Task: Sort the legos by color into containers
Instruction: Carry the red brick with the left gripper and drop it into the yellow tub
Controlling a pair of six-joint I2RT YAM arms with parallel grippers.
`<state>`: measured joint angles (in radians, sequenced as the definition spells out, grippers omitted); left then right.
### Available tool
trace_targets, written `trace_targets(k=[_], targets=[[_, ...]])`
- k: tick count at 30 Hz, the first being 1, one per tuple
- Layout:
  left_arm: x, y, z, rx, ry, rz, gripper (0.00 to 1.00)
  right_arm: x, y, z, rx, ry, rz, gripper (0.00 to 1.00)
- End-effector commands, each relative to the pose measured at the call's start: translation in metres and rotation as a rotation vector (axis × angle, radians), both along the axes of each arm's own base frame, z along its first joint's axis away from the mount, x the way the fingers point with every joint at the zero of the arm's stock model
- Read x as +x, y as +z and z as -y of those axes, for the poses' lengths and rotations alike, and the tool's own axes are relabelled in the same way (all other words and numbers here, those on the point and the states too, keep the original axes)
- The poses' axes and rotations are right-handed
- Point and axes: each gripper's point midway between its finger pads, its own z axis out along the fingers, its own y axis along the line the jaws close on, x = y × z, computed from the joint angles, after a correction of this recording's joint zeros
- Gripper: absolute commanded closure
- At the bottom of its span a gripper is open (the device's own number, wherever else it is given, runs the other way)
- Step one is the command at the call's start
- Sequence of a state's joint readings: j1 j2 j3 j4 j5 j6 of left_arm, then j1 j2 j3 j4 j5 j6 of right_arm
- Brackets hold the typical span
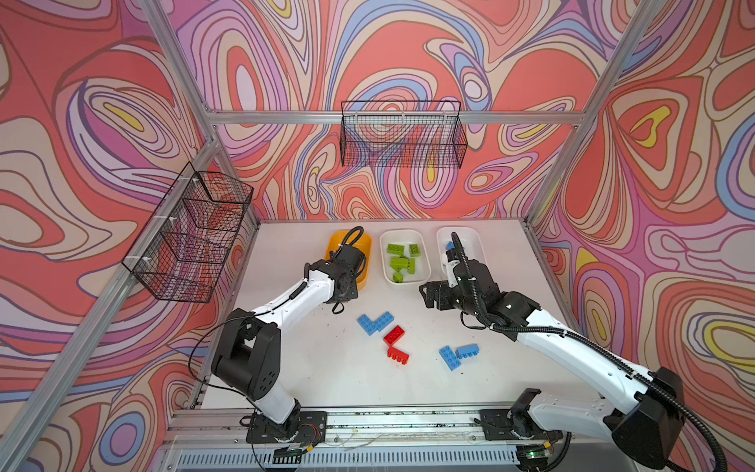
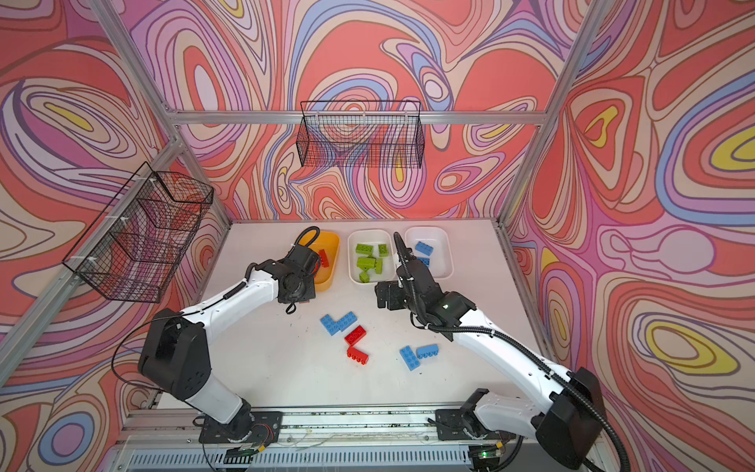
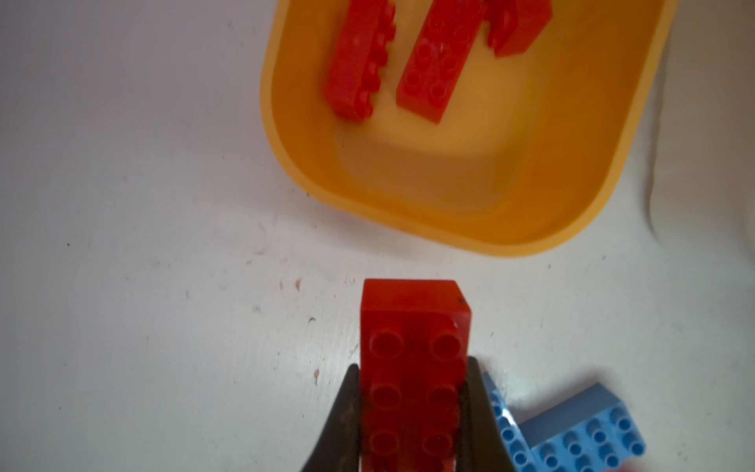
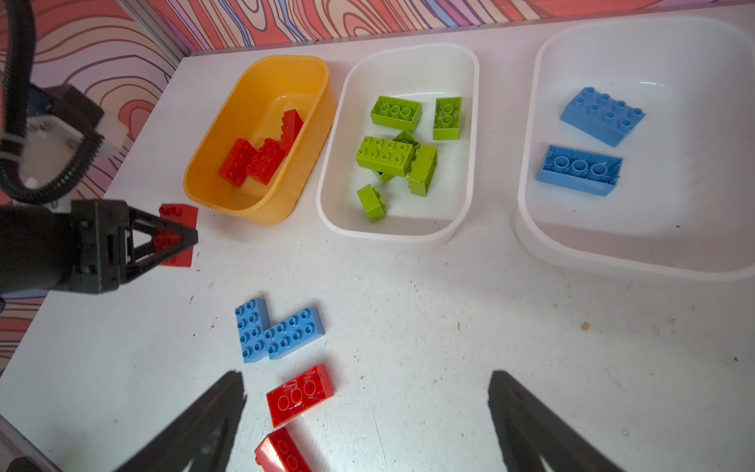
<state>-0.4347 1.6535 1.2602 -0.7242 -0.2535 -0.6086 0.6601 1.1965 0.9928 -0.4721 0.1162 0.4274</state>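
My left gripper (image 3: 412,408) is shut on a red lego (image 3: 414,347), held just outside the near end of the yellow-orange container (image 3: 408,220); the right wrist view shows this grip (image 4: 179,237) from the side. That tub holds three red legos (image 4: 253,159). The middle white container (image 4: 408,51) holds several green legos (image 4: 384,151). The right white container (image 4: 531,163) holds two blue legos (image 4: 580,169). My right gripper (image 4: 367,408) is open and empty, hovering in front of the white tubs (image 1: 427,292).
Loose on the table lie two blue legos in an L (image 1: 375,323), two red legos (image 1: 395,345) and another blue pair (image 1: 457,355). Black wire baskets hang on the left wall (image 1: 192,237) and back wall (image 1: 402,135).
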Motion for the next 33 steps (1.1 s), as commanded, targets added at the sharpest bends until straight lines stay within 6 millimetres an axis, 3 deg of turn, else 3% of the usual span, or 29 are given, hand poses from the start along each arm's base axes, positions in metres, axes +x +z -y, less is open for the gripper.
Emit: trace_targets(k=[1, 6, 13, 19, 21, 26, 29, 33], targets=[[0.026, 0.004, -0.005, -0.002, -0.004, -0.008, 0.86, -0.002, 0.001, 0.005, 0.005, -0.020, -0.010, 0.02], [0.078, 0.013, -0.004, -0.030, 0.002, 0.019, 0.85, -0.003, -0.003, 0.010, -0.010, -0.036, -0.023, 0.02], [0.134, -0.003, -0.014, -0.037, 0.016, -0.002, 0.81, -0.007, -0.006, 0.014, -0.010, -0.052, -0.039, 0.02], [0.157, -0.006, -0.009, -0.072, 0.013, -0.001, 0.40, -0.005, -0.013, 0.019, -0.034, -0.070, -0.051, 0.02], [0.157, -0.001, -0.004, -0.112, 0.013, 0.011, 0.34, -0.003, -0.015, 0.019, -0.043, -0.072, -0.053, 0.02], [0.138, 0.018, 0.012, -0.161, -0.014, 0.051, 0.32, -0.002, -0.024, 0.016, -0.057, -0.061, -0.075, 0.02], [0.110, 0.026, 0.024, -0.154, -0.051, 0.065, 0.32, -0.004, -0.034, 0.019, -0.073, -0.067, -0.095, 0.02], [0.054, 0.023, 0.046, -0.148, -0.121, 0.053, 0.32, -0.009, -0.042, 0.024, -0.085, -0.085, -0.118, 0.02]])
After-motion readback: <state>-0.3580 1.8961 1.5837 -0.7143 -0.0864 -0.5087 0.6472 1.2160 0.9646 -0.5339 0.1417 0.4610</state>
